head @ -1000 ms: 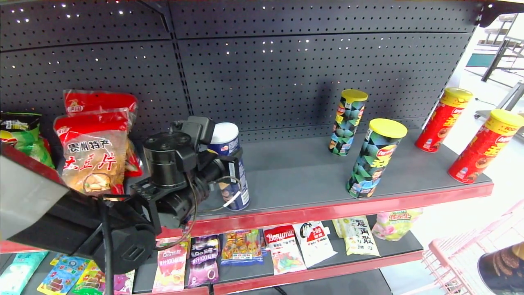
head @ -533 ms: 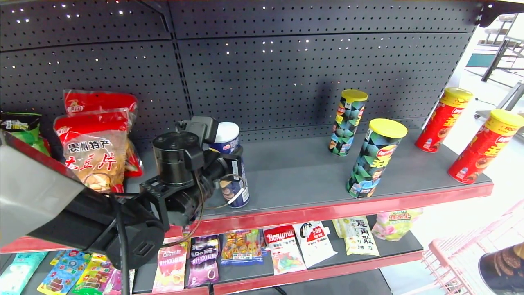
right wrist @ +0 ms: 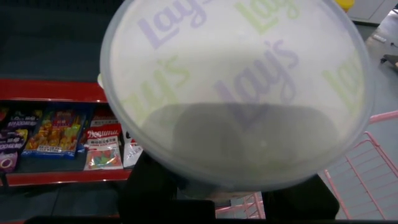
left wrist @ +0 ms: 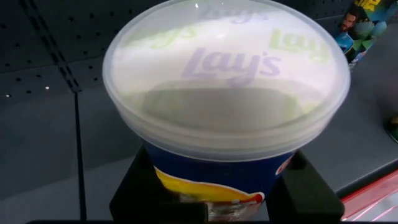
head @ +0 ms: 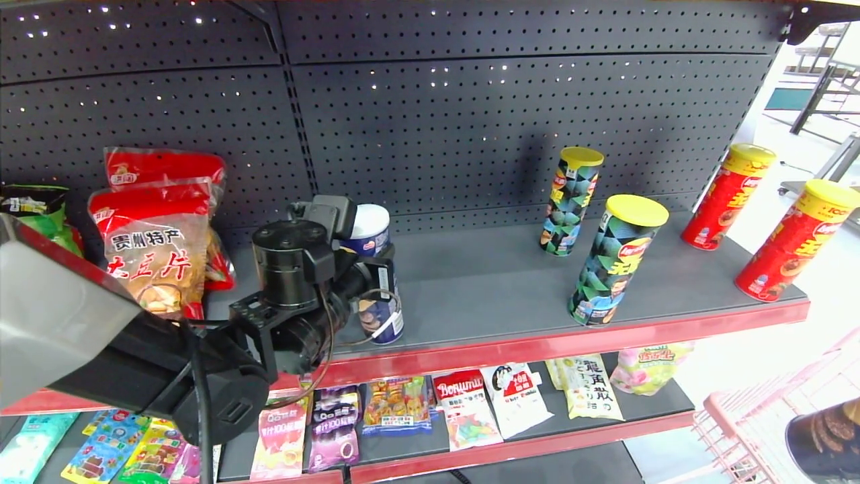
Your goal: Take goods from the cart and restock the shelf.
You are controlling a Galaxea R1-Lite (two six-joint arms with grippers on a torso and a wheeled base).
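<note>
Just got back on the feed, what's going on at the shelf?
The left pincer is shut on a blue can, holding it upright over the front of the shelf, between the red bags and the green cans. The right pincer holds a second can low by the cart. Two red cans stand at the shelf's right end.

Pale purple and green lettering repeats across the translucent plastic lid [left wrist: 227, 74] of the blue cylindrical can [left wrist: 211, 177] and across the second translucent lid [right wrist: 236, 93] on the dark cylindrical can [head: 823, 440]. Large white characters stand on the red plastic snack bag [head: 156, 249], yellow ones on the nearer red cylindrical can with a yellow lid [head: 793, 238], and a red-and-yellow logo on the green-and-black patterned can [head: 615, 259]. White lettering on a red band heads a small white packet [head: 463, 403].
</note>
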